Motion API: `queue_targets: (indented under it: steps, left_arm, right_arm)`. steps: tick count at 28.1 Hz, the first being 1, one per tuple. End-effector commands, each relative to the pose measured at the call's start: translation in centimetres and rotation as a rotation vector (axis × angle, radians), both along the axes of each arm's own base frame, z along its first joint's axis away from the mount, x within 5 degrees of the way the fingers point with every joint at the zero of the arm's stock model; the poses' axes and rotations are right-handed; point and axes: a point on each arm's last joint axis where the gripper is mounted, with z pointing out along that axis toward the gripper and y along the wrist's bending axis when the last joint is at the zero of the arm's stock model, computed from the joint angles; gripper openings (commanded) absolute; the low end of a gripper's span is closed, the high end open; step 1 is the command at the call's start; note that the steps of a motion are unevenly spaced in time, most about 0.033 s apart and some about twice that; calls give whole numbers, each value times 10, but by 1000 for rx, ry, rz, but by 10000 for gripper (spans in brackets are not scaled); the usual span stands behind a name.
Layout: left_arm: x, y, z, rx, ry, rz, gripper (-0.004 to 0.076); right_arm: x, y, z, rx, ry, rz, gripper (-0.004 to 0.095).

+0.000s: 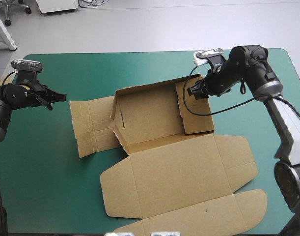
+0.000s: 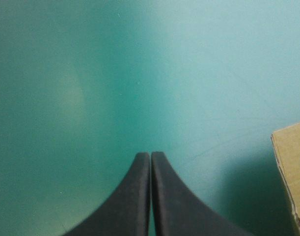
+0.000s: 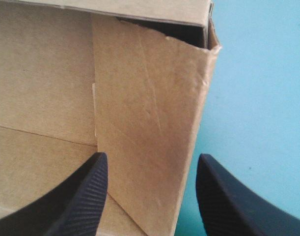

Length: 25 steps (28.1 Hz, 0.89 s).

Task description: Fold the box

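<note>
A: Since the box is one cut sheet of thin brown board, I'd rate it light, stiff across the panels and weak at the creases. Fair?

B: Yes. My guess is it slides on the teal-green cover if pushed from one side only. Edges crush easily, so grab a panel near its free edge and not at a corner.

A: Where's it sitting?

B: Middle of the tabletop. The tray is half formed, with the far wall up. The lid lies flat toward the near edge and the left flap is raised above the cover.

A: Right tool?

B: Fingers spread wide and gripping nothing. It's at the tray's far right corner and straddles the raised side panel, with one finger on the tray side and one out over the cover. Can't tell if either touches the board.

A: That panel's the natural hold, I'd say. Pinch low on it and fold inward. Left tool?

B: Fingers pressed together, empty, over bare cover. It's beyond the left flap's outer edge and apart from it. Only a corner of board shows beside it in its own view
</note>
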Motion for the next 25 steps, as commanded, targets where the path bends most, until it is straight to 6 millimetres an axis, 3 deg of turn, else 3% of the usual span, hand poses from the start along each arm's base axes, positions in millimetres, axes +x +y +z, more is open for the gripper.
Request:
queue_targets:
  steps: [1, 4, 8, 16, 25]
  left_arm:
    - [-3, 0, 25, -15, -124, 21, -1]
    - [-3, 0, 25, -15, -124, 21, -1]
    - [-3, 0, 25, -15, -124, 21, -1]
    - [-3, 0, 25, -15, -124, 21, -1]
    - [-3, 0, 25, -15, -126, 22, -1]
  right_arm:
    - [-35, -10, 55, 55, -147, 5, 519]
    - [-52, -15, 72, 67, -199, 5, 519]
    - [-66, -19, 68, 57, -193, 12, 519]
    - [-80, -25, 29, 61, -295, -1, 519]
    - [-71, -21, -29, 124, -338, -29, 519]
